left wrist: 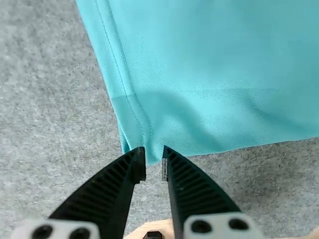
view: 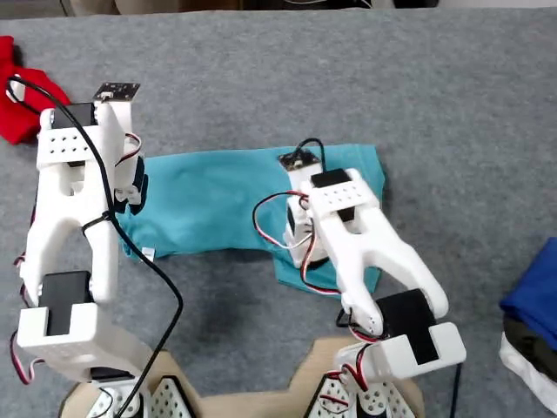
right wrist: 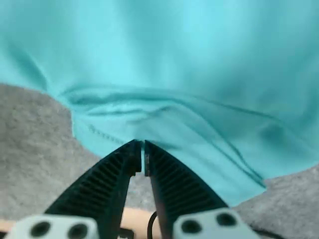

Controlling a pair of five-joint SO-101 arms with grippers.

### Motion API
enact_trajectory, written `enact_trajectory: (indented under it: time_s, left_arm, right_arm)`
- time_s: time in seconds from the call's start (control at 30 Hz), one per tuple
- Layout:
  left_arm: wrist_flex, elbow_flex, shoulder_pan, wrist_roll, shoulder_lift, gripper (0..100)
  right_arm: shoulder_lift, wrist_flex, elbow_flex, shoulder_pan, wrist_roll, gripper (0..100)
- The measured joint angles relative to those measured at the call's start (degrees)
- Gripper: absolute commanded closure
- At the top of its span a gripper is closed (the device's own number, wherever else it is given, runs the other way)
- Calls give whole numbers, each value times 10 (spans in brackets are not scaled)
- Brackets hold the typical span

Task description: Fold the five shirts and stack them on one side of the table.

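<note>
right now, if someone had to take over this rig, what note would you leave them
Left gripper: open by a narrow gap, tips at a hem corner of the teal shirt.
Right gripper: shut, seemingly pinching that shirt's near edge.
Things: teal shirt lies mid-way across the table, partly folded; red garment at the far left edge; cloth pile (blue, dark, white) at the right edge.
Done: teal fold begun at most.
Left: finish it, stack it, then the rest.
</note>
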Motion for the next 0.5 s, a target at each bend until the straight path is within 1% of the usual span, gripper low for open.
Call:
enact_trajectory:
  time_s: [0.2,0.33,0.43,0.5]
  left_arm:
    - [0,0,0,0,0,930]
    - [0,0,0,0,0,932]
    - [0,0,0,0,0,932]
    - [0,0,0,0,0,932]
  right_arm:
    - [0,4,12,-36,0,994]
    - [0,10,-4,-33,0,992]
    - [0,27,-51,-8,4,992]
    - [4,32,-88,10,25,992]
